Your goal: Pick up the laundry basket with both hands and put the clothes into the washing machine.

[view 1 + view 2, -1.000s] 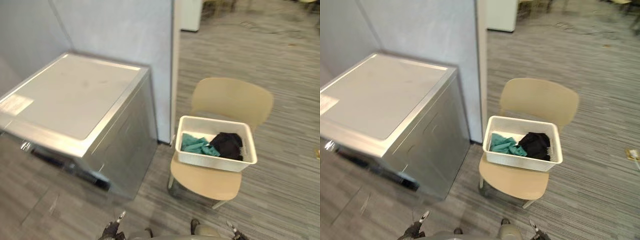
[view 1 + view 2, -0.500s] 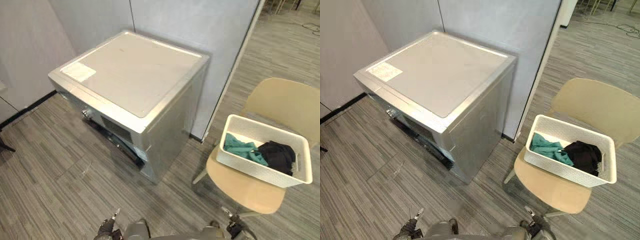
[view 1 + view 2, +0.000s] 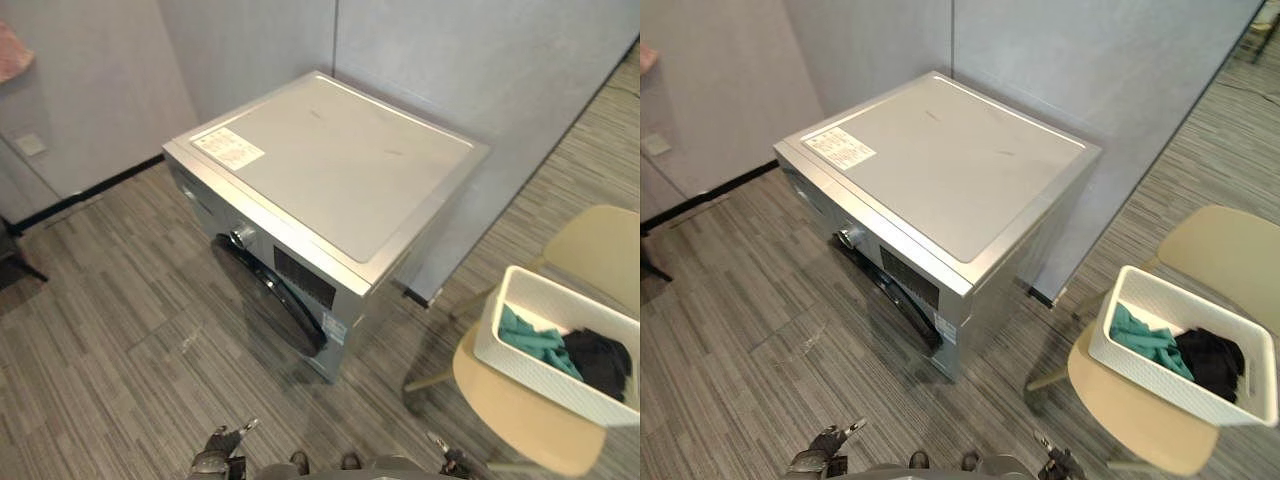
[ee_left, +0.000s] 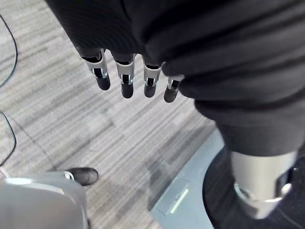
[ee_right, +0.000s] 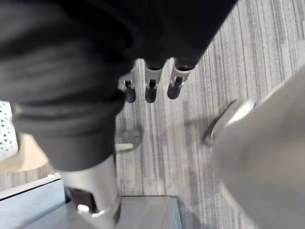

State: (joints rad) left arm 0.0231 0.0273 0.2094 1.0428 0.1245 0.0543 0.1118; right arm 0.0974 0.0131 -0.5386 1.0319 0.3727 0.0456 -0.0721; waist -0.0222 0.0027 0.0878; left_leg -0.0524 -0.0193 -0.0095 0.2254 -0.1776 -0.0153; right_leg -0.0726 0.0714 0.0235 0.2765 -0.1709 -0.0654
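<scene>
A white laundry basket (image 3: 530, 345) sits on a beige chair (image 3: 520, 415) at the right edge, holding a teal garment (image 3: 535, 338) and a black garment (image 3: 600, 362). The silver washing machine (image 3: 330, 165) stands in the middle, its dark round door (image 3: 272, 300) on the front facing the lower left. My left hand (image 3: 222, 455) and right hand (image 3: 445, 462) hang low at the bottom edge, far from the basket. In the wrist views the left hand's fingers (image 4: 126, 78) and the right hand's fingers (image 5: 150, 86) point straight down over the floor, holding nothing.
Grey partition walls (image 3: 470, 70) stand behind the machine and meet at a corner. Striped grey carpet (image 3: 120, 320) spreads in front of the machine. A wall socket (image 3: 30, 145) sits low on the left wall.
The camera has swung left: the washing machine now fills the middle and the basket and chair sit at the right edge. Both hands stay low and empty.
</scene>
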